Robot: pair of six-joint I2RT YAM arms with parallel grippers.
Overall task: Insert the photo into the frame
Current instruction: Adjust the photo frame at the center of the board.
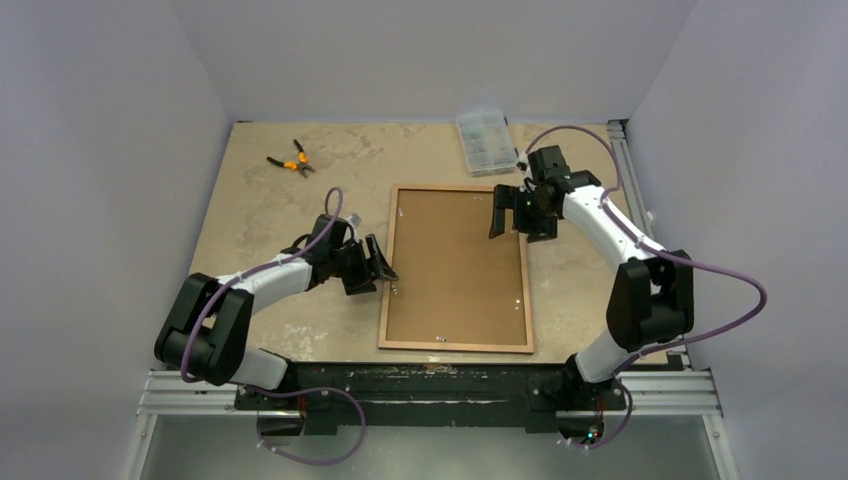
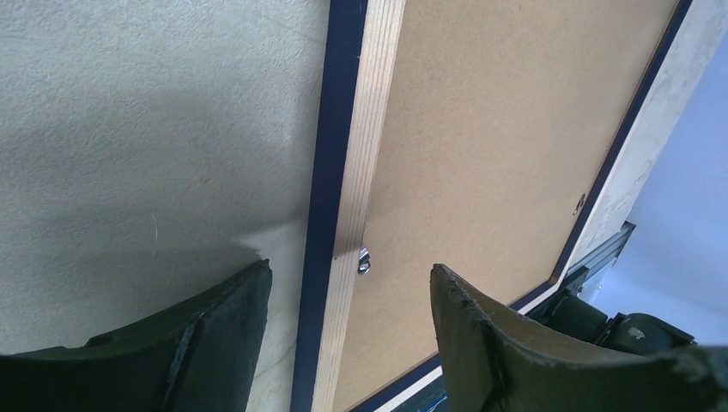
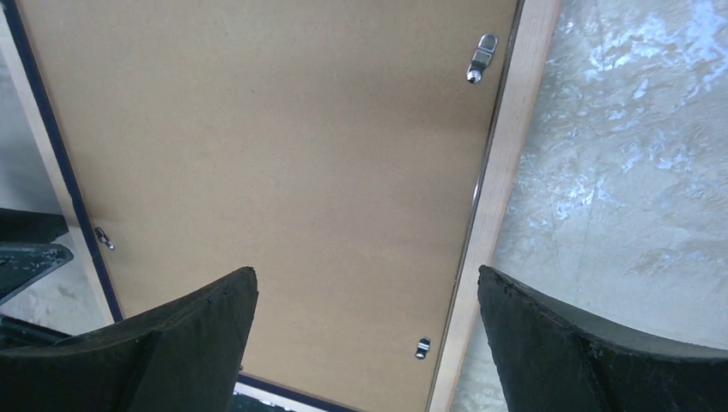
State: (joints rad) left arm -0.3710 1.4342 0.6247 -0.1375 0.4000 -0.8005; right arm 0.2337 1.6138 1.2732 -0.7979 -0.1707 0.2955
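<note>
L gripper [image 2: 348, 270]: fingers apart, straddling the frame [image 1: 455, 347] at its left rail, gripping nothing. R gripper [image 3: 365, 273]: fingers wide apart, empty, over the far-right corner. We reckon it's the clips [image 3: 482, 53] stage; next needs fine tip work on a small tab. Frame lies flat btwn the arms, wood side up, backing board [image 1: 455, 265] in, long axis near-to-far. Photo not visible.

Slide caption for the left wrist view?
Open left gripper straddles a rail of the face-down frame, brown backing board up.

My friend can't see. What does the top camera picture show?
A picture frame lies face down on a beige table, brown backing board showing. The left gripper and right gripper hover open over its side edges.
</note>
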